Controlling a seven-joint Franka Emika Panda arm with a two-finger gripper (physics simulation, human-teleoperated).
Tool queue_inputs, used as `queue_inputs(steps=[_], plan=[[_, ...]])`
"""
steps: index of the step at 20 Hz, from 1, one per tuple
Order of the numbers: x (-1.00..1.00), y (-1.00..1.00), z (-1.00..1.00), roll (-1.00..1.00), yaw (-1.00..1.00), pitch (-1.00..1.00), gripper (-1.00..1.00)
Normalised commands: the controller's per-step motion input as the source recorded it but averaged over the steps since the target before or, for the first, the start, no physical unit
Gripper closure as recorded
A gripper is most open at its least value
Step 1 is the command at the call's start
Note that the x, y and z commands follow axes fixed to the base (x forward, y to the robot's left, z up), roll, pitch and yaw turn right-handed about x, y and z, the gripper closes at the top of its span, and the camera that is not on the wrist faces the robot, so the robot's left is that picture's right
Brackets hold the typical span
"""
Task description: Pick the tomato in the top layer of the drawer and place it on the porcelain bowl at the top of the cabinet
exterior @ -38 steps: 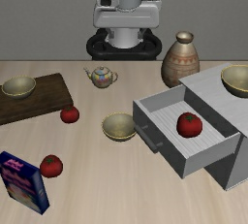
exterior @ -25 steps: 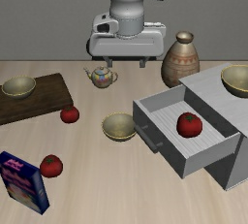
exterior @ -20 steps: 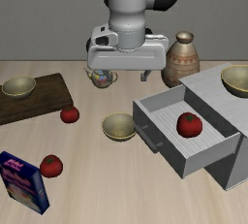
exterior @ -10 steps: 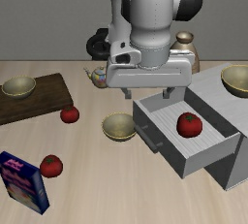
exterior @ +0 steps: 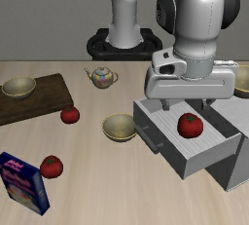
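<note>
Across the last half second, the white two-finger gripper [exterior: 191, 103] has swung from the table's middle toward the exterior view's right and now hangs over the open grey drawer [exterior: 209, 153]. The round red tomato [exterior: 190, 125] lies on the drawer floor, directly under the gap between the fingers and a little below their tips, not touched. The fingers are spread wide and point straight down, with nothing held. The arm arches up from its base and forward, its thick wrist vertical above the hand.

The drawer's walls ring the tomato, with bare floor on all sides of it. The grey cabinet [exterior: 236, 177] rises just behind, and the pale porcelain bowl [exterior: 242, 79] on its top sits just beside the hand, partly hidden by it. The middle of the wooden table [exterior: 97, 175] holds a small cream bowl [exterior: 120, 127] near the drawer front.
</note>
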Motion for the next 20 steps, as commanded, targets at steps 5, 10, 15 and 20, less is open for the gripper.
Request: queue_inputs(steps=[5, 10, 15, 20], plan=[[0.00, 0.20, -0.80, 0.00, 0.00, 0.00, -1.00], [0.20, -0.20, -0.40, 0.00, 0.00, 0.00, 1.00], [0.00, 0.00, 0.00, 0.00, 0.00, 0.00, 1.00], [0.00, 0.00, 0.00, 0.00, 0.00, 0.00, 1.00]])
